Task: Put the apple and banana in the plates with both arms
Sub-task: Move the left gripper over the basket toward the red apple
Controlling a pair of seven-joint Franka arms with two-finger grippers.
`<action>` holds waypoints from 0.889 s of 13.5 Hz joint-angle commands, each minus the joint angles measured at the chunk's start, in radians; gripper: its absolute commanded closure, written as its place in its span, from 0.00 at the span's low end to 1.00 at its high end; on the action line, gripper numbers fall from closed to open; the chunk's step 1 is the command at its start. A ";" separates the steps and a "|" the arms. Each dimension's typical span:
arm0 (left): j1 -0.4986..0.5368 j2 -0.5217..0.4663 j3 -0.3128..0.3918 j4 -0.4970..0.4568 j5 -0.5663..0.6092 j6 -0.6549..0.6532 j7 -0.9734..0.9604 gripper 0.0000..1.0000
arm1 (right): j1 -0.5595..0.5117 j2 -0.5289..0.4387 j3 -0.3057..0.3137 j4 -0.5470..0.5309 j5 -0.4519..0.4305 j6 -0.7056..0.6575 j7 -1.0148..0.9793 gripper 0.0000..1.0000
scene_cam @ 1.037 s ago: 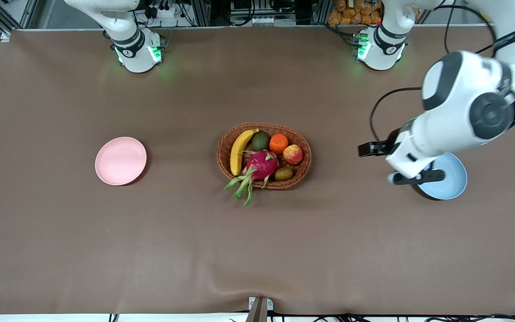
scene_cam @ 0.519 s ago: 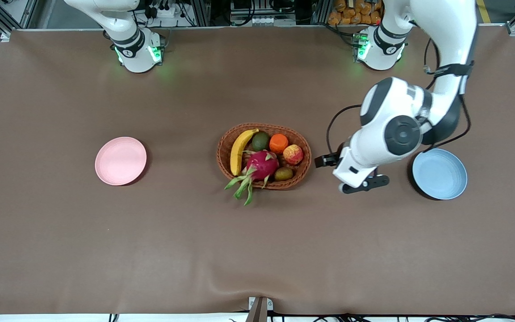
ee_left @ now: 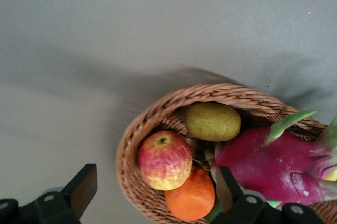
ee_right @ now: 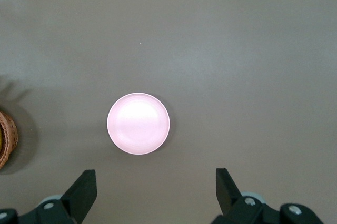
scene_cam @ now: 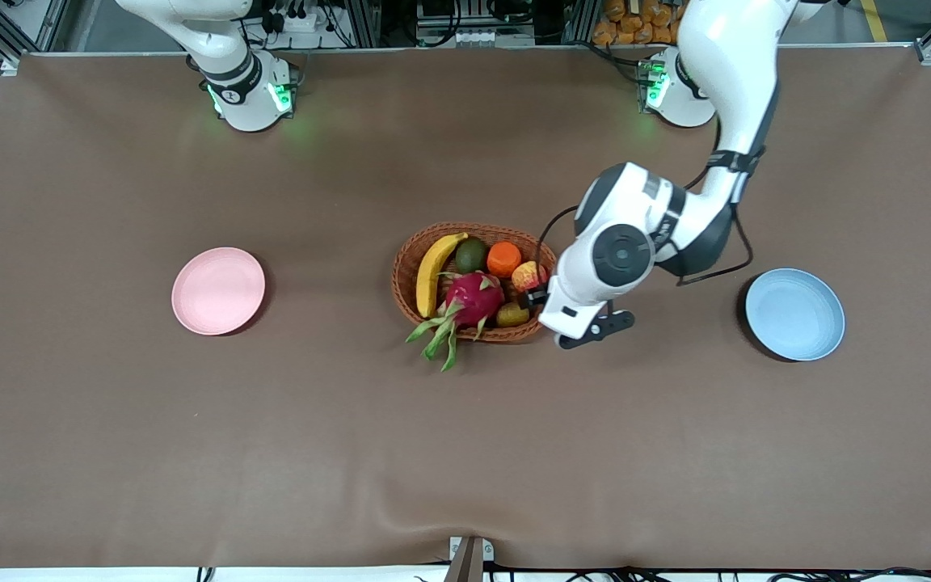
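The brown basket [scene_cam: 477, 281] sits in the middle of the table [scene_cam: 465, 453]. In it lie the yellow banana [scene_cam: 433, 272], a green fruit [scene_cam: 471, 255], an orange [scene_cam: 503, 259], the red and yellow apple [scene_cam: 527, 276], a big pink dragon fruit [scene_cam: 473, 297] and a small brownish fruit [scene_cam: 512, 314]. The apple touches the orange.

The left gripper [ee_left: 152, 195] hangs over the basket's end toward the left arm's side, right above the apple. Its fingers are spread wide and hold nothing.

The right gripper [ee_right: 152, 192] waits high up over the table, with its fingers spread wide too and nothing in them.

The pink plate [scene_cam: 218, 290] lies toward the right arm's end of the table. The blue plate [scene_cam: 794, 314] lies toward the left arm's end. Both plates have nothing on them.
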 commanded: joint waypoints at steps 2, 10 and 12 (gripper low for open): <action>-0.045 0.025 0.009 -0.034 0.000 0.074 -0.074 0.00 | -0.024 0.010 0.013 0.024 0.012 -0.013 -0.014 0.00; -0.076 0.073 0.011 -0.064 0.008 0.107 -0.096 0.00 | -0.024 0.013 0.013 0.022 0.014 -0.010 -0.014 0.00; -0.077 0.074 0.011 -0.073 0.008 0.106 -0.096 0.00 | -0.022 0.026 0.013 0.022 0.012 -0.011 -0.015 0.00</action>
